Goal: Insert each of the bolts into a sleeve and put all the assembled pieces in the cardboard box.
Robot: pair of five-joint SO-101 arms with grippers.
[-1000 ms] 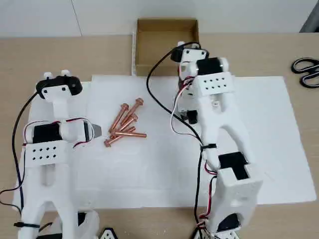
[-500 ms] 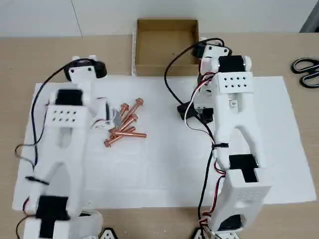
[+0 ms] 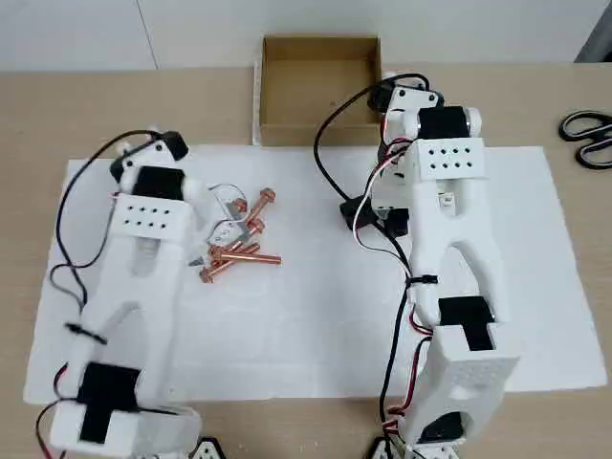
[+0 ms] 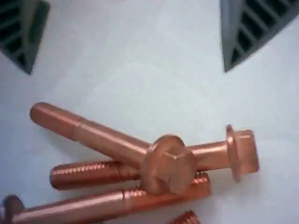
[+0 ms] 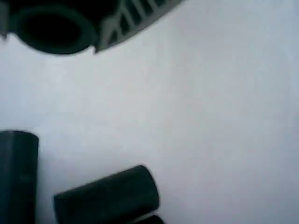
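Copper bolts (image 3: pixel 251 258), black sleeves (image 5: pixel 106 196), brown cardboard box (image 3: pixel 320 40), white foam sheet (image 3: pixel 306 325)

1. High view sits overhead looking down on the table (image 3: pixel 57 105), with the arm bases nearest and the cardboard box (image 3: pixel 320 91) at the far edge.
2. Left wrist view stares down super close at the bolts (image 4: pixel 140 158), the same bolts (image 3: pixel 239 244) the high view has.
3. Right wrist view is just as close over the sleeves (image 5: pixel 105 196) on the white sheet (image 5: pixel 210 116), shared with the high view.

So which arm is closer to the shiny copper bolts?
Left. The left arm hangs over the bolts, fingers open; the right arm stands apart, over the black sleeves.
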